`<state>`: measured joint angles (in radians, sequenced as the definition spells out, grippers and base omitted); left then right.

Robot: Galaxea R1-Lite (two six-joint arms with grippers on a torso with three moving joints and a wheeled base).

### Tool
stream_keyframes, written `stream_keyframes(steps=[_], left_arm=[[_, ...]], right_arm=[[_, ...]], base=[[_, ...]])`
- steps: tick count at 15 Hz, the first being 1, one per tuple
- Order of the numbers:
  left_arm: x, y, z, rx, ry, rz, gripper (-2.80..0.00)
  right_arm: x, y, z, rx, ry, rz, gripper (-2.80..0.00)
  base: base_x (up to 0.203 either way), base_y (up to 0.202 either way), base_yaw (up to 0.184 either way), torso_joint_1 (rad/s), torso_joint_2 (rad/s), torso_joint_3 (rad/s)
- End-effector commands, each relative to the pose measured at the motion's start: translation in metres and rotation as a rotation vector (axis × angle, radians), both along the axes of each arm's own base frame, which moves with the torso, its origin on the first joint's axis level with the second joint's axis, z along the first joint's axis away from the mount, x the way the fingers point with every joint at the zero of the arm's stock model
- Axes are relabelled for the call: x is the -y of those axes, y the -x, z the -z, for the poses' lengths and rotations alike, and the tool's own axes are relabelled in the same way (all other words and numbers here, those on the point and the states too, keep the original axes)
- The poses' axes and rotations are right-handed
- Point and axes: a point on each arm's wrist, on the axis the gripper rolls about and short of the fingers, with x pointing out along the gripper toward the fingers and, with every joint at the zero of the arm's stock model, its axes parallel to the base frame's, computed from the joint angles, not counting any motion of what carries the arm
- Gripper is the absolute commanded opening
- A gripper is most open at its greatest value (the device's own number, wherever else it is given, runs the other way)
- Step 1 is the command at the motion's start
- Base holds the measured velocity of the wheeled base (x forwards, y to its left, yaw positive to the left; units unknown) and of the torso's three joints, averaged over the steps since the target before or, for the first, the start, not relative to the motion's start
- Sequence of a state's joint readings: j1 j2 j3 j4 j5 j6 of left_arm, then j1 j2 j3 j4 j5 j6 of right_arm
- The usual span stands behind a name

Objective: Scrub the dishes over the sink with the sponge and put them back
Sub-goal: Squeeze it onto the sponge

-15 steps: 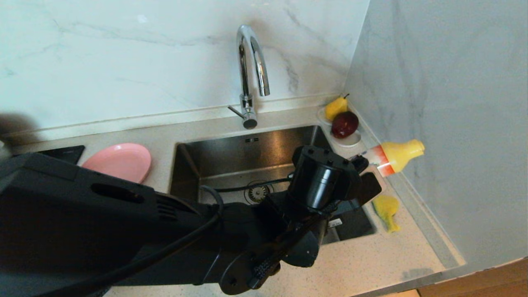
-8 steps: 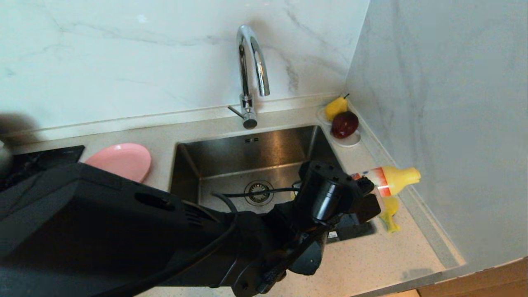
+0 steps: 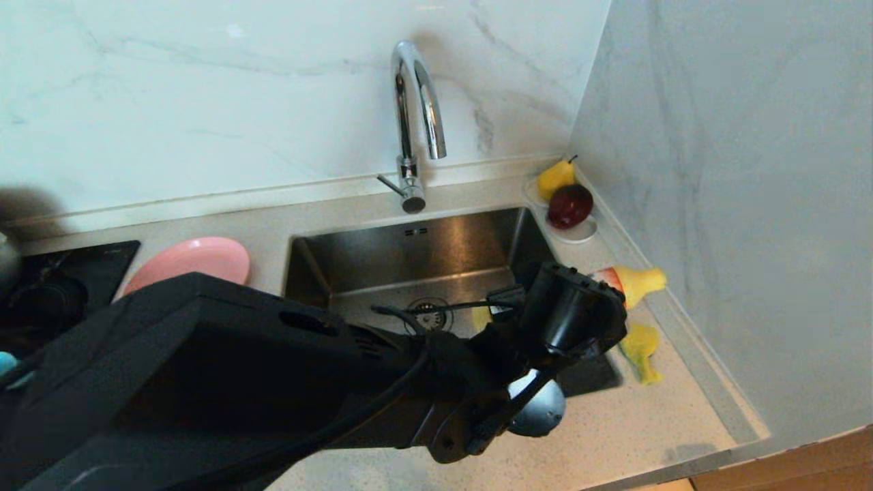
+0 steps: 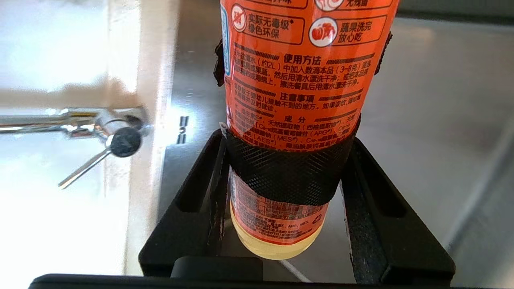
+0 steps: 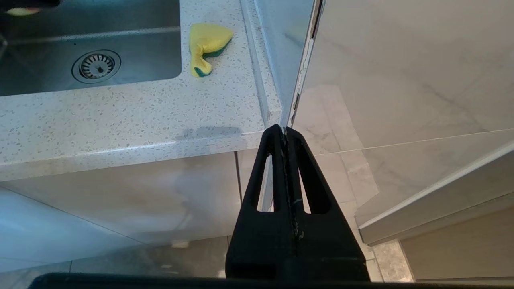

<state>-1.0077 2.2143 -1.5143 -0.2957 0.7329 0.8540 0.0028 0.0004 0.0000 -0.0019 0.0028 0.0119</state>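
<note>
My left gripper (image 4: 289,160) is shut on an orange dish-soap bottle (image 4: 299,80), its fingers (image 4: 209,192) clamped on a black mesh band near the base. In the head view the bottle's yellow cap (image 3: 638,279) sticks out to the right past my left wrist, just above the sponge (image 3: 640,351). The yellow-and-green sponge (image 5: 207,44) lies on the counter right of the sink (image 3: 409,252). A pink plate (image 3: 198,262) sits on the counter left of the sink. My right gripper (image 5: 284,130) hangs shut and empty below the counter's front edge.
A curved chrome tap (image 3: 416,116) rises behind the basin, with a strainer drain (image 3: 426,310) in its floor. A white saucer (image 3: 580,232) with a pear and a red fruit stands in the back right corner. A black hob (image 3: 41,286) is at far left. A wall runs along the counter's right side.
My left hand has moved down over the sink's right side and turned. The bottle in it has dropped lower and now hangs just above the sponge.
</note>
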Motion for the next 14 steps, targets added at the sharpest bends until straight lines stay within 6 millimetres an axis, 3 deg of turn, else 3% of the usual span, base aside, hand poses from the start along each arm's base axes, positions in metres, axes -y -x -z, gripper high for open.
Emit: stream_keyframes(steps=[1,14], left_arm=[[0.014,-0.009,0.018,0.004,-0.02,-0.018,-2.8],[0.031,-0.02,0.044,0.011,-0.147,-0.102,-2.8]], right_arm=[[0.0,0.0,0.0,0.001,0.0,-0.001,-2.8],[0.0,0.0,0.0,0.002,0.0,-0.001,-2.8]], base=[[0.0,0.0,0.0,0.0,0.0,0.0],[0.0,0.0,0.0,0.0,0.0,0.0]])
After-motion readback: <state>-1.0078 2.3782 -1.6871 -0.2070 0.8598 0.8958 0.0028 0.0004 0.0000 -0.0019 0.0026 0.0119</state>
